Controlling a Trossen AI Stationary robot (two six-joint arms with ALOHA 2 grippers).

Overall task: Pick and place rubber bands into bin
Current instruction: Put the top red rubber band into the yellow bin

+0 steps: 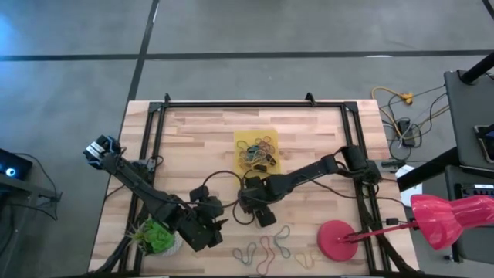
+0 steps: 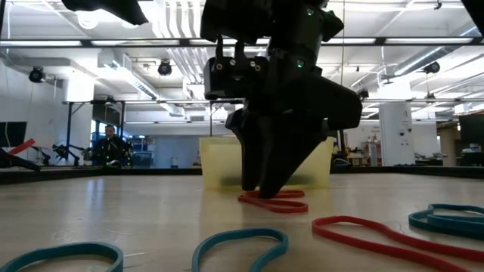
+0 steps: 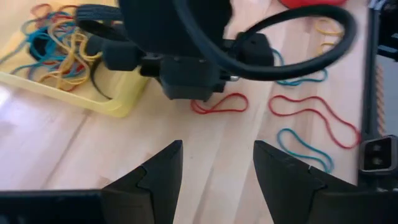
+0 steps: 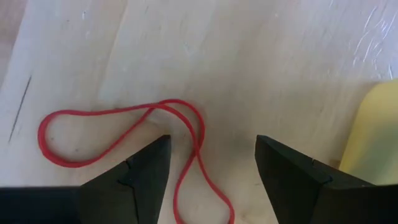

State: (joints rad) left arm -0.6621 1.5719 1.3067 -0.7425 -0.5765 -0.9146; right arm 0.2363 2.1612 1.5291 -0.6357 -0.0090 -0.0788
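The right hand (image 1: 265, 214) is lowered to the bench (image 1: 201, 139), just on the near side of the bin (image 1: 241, 140). Its fingers are open and straddle one loop of a red rubber band (image 4: 112, 134) that lies flat on the wood; the fingers do not grip it. In the low view the fingertips (image 2: 261, 185) stand on the bench at this red band (image 2: 274, 201), with the bin (image 2: 219, 162) directly behind them.

The left hand (image 1: 210, 229) is near the front left of the bench, to the left of the right hand, with its fingers open and holding nothing. It is next to a green plant ball (image 1: 157, 237).

The bin sits at the centre of the bench and contains a tangled pile of rubber bands (image 1: 257, 153) in several colours. More loose bands (image 1: 266, 249), red, blue and yellow, lie along the near edge of the bench. A round red disc (image 1: 337, 239) rests at the near right corner.
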